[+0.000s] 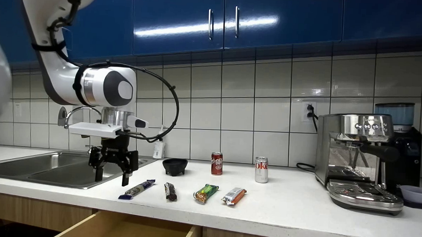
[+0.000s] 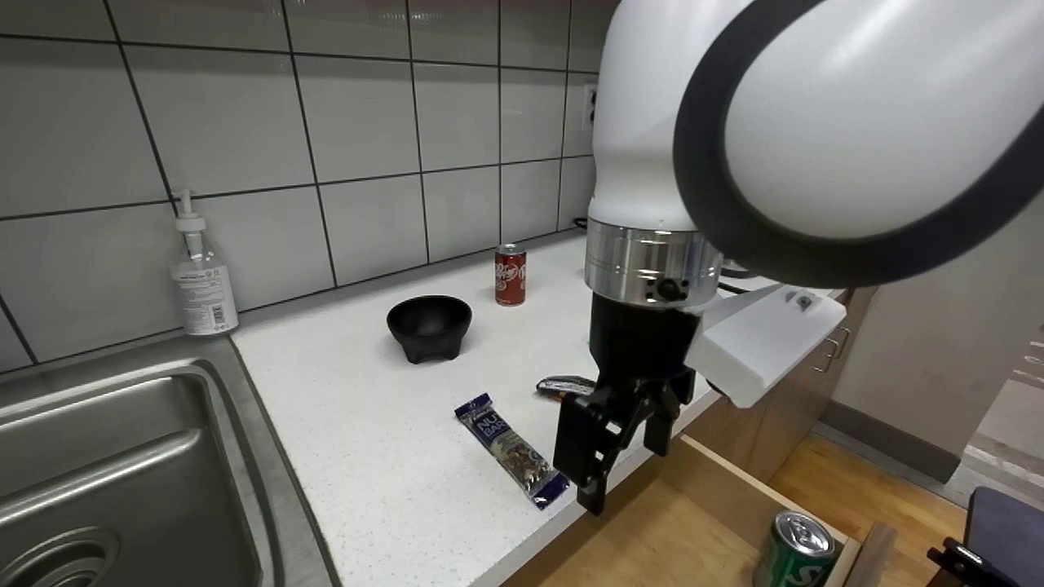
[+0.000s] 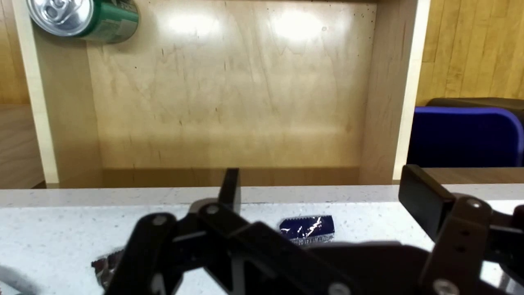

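Black two-fingered gripper (image 1: 112,177), at the end of the white arm (image 1: 103,85), hangs with its fingers spread well apart and nothing held; the wrist view shows a broad gap between them. Nearest to it is the long nut bar in a navy, partly clear wrapper (image 2: 512,450), lying flat on the white speckled countertop (image 1: 285,212). From the round black bowl on short feet (image 2: 430,348), the bar lies toward the counter's front edge, set at a slant.

The bowl stands upright, mouth upward, its dark inner wall showing in an exterior view. Lower down and in front of the bowl, past the counter's edge, is the pulled-out pale wooden drawer (image 3: 229,94); inside, a green can with a silver top (image 2: 795,553) stands in a corner.

Left of the bowl in both exterior views are the stainless steel double sink (image 2: 163,505) and the clear pump bottle with a white label (image 2: 205,289), by the wall; I cannot tell how full it is. Right of the bowl in both exterior views stands the dark red can with white lettering (image 2: 510,277), and farther right in an exterior view the silver can with red lettering (image 1: 261,170).

Directly in front of the bowl there lies the brown wrapped bar (image 1: 170,191); farther right come the green wrapped bar (image 1: 206,193) and the white-and-orange wrapped bar (image 1: 234,196).
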Action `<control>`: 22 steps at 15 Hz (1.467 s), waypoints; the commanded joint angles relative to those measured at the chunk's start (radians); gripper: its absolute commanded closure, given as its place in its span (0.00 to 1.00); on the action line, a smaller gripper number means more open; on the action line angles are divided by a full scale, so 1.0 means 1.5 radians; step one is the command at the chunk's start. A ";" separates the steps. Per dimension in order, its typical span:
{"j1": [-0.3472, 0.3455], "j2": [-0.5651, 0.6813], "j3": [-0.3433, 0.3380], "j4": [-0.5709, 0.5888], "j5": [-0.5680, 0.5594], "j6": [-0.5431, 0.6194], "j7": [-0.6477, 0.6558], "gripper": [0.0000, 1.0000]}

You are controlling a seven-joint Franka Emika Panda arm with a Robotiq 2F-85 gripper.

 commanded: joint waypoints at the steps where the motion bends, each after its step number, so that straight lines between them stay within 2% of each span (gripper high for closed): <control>1: -0.002 0.057 -0.001 0.061 -0.042 -0.003 0.024 0.00; 12: 0.023 0.196 -0.027 0.198 -0.079 0.017 0.109 0.00; 22: 0.053 0.261 -0.060 0.271 -0.088 0.012 0.157 0.00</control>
